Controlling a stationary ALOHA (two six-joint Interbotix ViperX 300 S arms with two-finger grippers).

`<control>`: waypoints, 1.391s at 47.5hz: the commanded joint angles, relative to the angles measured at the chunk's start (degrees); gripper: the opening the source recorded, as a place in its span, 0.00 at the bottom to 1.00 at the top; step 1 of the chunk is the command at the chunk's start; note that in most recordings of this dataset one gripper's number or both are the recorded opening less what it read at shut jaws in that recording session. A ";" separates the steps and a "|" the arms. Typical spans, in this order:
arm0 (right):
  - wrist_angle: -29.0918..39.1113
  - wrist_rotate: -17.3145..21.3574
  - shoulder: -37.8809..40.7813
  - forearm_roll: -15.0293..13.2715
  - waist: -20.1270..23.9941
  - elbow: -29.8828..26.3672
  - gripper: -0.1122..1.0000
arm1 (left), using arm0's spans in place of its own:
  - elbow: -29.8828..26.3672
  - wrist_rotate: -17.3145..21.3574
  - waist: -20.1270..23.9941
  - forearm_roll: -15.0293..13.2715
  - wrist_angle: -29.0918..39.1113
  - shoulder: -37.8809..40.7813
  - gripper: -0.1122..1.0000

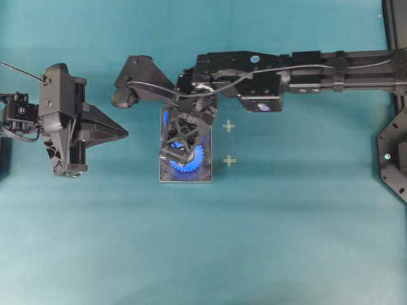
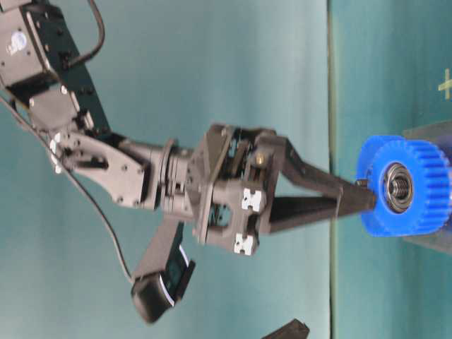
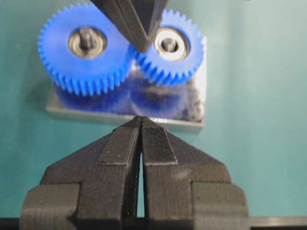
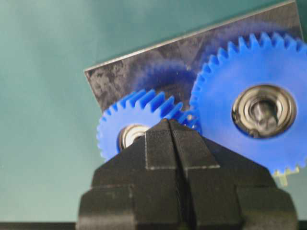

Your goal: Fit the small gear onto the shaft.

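right gripper (image 4: 169, 125) pointing down, fingers together (apparently touching small gear (image 3: 169, 48))

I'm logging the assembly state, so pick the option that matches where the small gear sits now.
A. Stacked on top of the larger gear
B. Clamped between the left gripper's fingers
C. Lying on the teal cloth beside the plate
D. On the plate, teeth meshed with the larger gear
D: in the left wrist view the small gear sits over the plate, its teeth meeting the larger gear, with the shut right gripper tip-down at its edge.
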 commanded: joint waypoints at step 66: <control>-8.53 3.43 -2.99 -0.53 -2.11 4.83 0.10 | -0.35 -0.44 -0.09 0.18 -0.88 -0.35 0.10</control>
